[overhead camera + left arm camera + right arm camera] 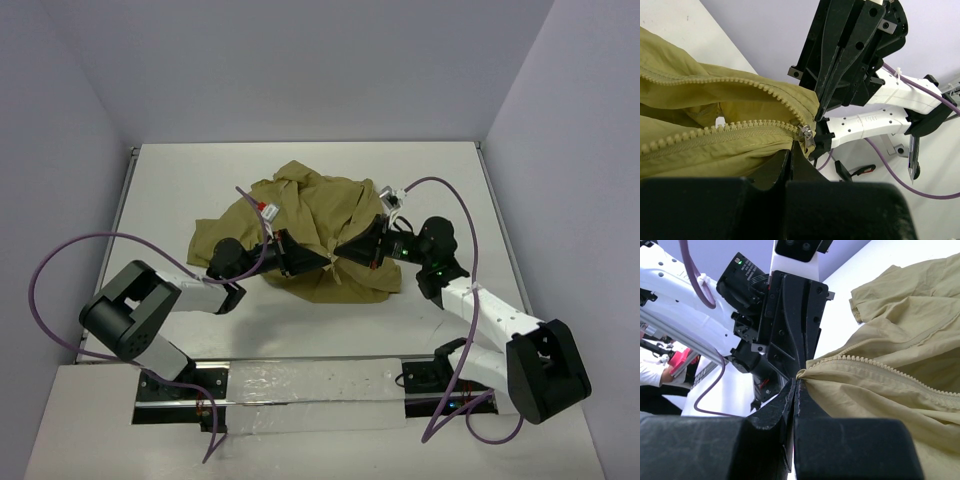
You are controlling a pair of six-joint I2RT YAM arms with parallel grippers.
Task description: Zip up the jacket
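Note:
The khaki jacket (310, 225) lies bunched in the middle of the white table. Both grippers meet at its near edge. My left gripper (318, 262) is shut, its tips (790, 151) pinching the cloth just under the metal zipper slider (806, 135). From the slider two rows of teeth (715, 131) run apart to the left, the jacket (695, 155) open between them. My right gripper (340, 252) is shut on the jacket's bottom corner (807, 369) at the end of a zipper row (875, 365); its tips (796, 381) face the left gripper.
Purple cables (60, 262) loop beside each arm. Grey walls close in the table (180, 190) on three sides. A metal rail (300, 385) runs along the near edge between the arm bases.

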